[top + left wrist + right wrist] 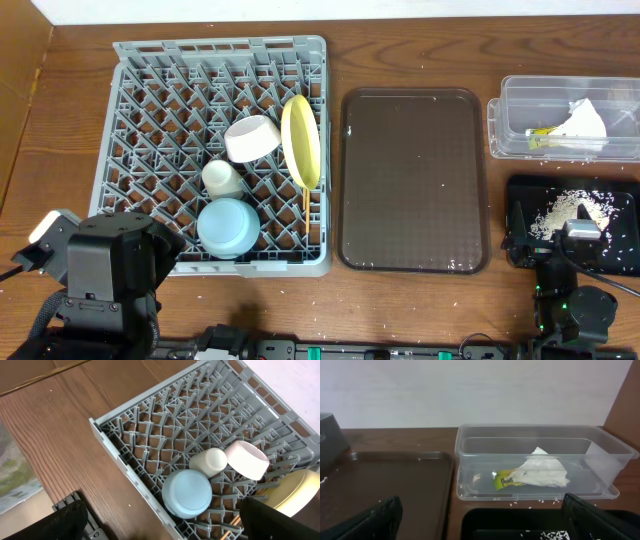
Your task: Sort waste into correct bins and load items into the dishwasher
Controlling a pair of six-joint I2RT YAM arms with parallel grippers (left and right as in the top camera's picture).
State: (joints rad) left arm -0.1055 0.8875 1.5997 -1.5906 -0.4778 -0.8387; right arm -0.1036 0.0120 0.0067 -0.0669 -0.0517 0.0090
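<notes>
The grey dishwasher rack (215, 47) holds a light blue cup (229, 226), a small white cup (222, 178), a white bowl (252, 138), a pale yellow plate (300, 140) on edge and wooden chopsticks (305, 205). My left gripper (162, 505) hovers open over the rack's near left corner, above the blue cup (187, 492), holding nothing. The clear bin (465, 445) contains the crumpled napkin (542, 472) with its yellow-green scrap. Whitish crumbs (568, 210) lie in the black bin (520, 190). My right gripper (482, 502) is open and empty above the black bin's near edge.
A dark brown serving tray (413, 180) lies between the rack and the bins, with a few specks on it. Stray crumbs dot the wooden table (420, 300) near the tray's front and around the bins. A cardboard wall (20, 70) stands at the far left.
</notes>
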